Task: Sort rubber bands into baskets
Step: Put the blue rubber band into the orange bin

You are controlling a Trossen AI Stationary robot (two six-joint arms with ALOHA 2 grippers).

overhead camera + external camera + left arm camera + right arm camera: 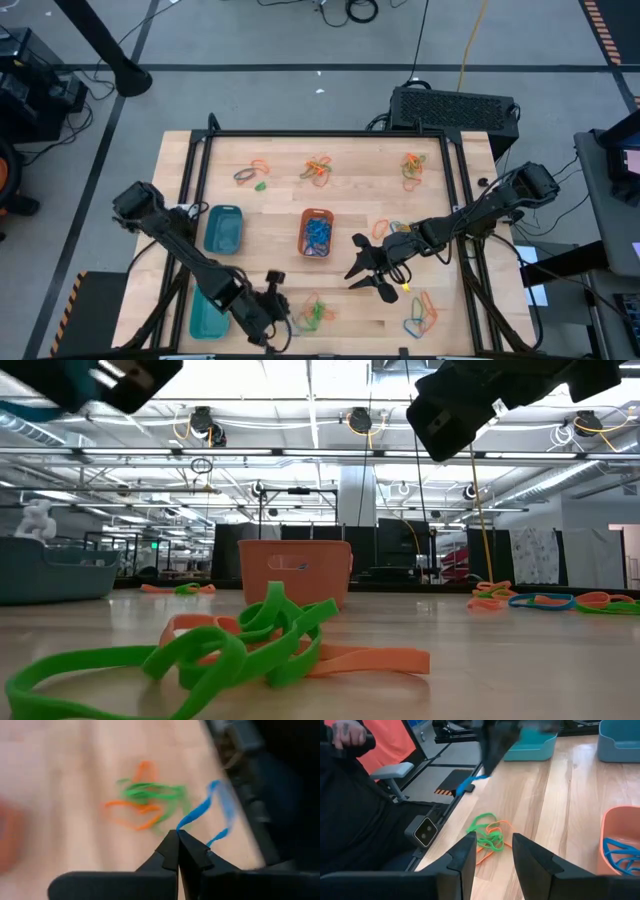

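Note:
My left gripper hangs above the table's near edge, shut on a blue rubber band. From the right wrist view the band dangles under it. Just beyond lies a tangle of green and orange rubber bands, also in the low view. My right gripper stands open over the table's middle right, its fingers empty. The orange basket holds blue bands. Two teal baskets sit at the left. My left gripper pinches the blue rubber band at one end of its loop, between the very tips of its two fingers. The fingers slant down from the table's left. The rest of the band hangs slack below the tips, lifted clear of the table.
More piles of bands lie along the far side, near the right arm and at the near right. A black frame edges the table. A person in dark clothing sits beyond the near edge.

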